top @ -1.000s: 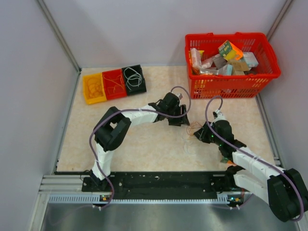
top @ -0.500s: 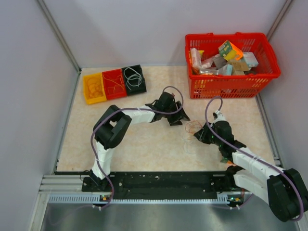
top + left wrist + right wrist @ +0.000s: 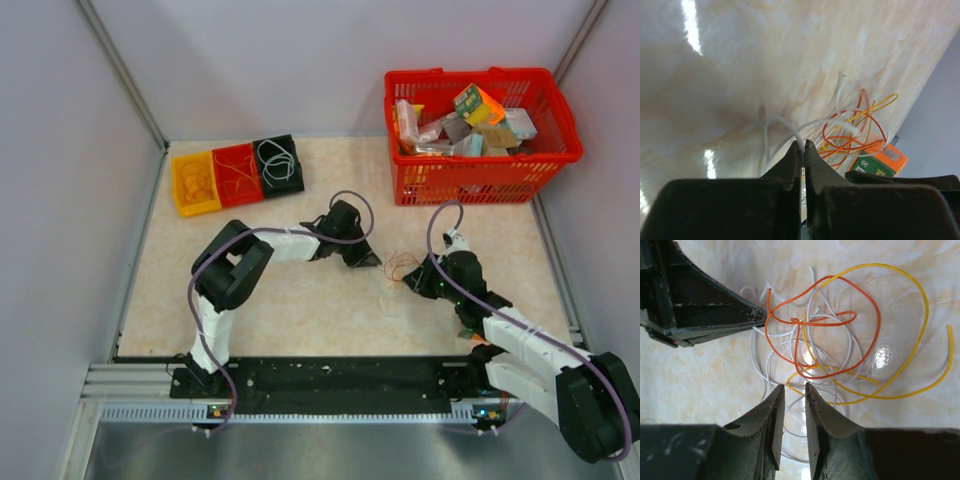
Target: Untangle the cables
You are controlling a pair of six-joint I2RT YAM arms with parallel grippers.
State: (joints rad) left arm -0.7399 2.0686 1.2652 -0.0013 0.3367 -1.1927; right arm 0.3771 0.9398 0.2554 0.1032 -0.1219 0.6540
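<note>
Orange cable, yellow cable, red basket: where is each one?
orange cable (image 3: 878, 325), right wrist view, right side of its loop.
yellow cable (image 3: 925, 310), right wrist view, outer curve.
red basket (image 3: 470, 182), top view, front wall.

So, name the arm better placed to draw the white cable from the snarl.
Left, probably. The left hand is shut on the white cable at the edge of the snarl, so it can pull away. The right hand hangs, jaws parted, over the orange cable, gripping nothing.

Overhead, 2 wrist cams; shared cables (image 3: 403, 266)
</note>
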